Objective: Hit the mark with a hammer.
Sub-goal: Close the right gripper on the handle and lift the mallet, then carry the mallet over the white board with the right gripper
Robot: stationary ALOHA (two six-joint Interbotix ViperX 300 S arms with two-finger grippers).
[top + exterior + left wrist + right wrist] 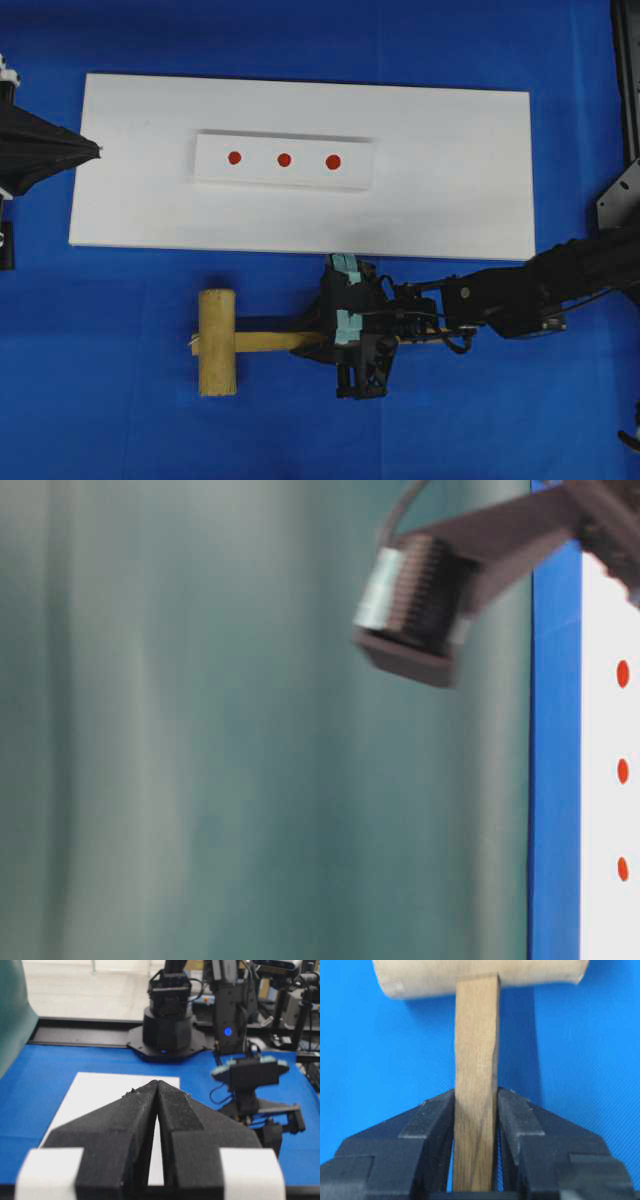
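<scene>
The hammer lies flat on the blue cloth in front of the white board. Its thick light-wood head (217,342) is at the left and its thin handle (275,341) runs right. My right gripper (322,340) is shut on the handle (476,1050), with both fingers (520,1115) pressed against its sides. The mark (333,161) is the rightmost and slightly largest of three red dots on the raised white strip (260,176). My left gripper (98,150) is shut and empty at the board's left edge, its tips (158,1081) meeting over the board.
The white board (450,200) covers the middle of the blue cloth (120,400). The right arm (520,295) stretches in from the right along the board's front edge. The right arm's base (167,1025) and other equipment stand beyond the table's far end.
</scene>
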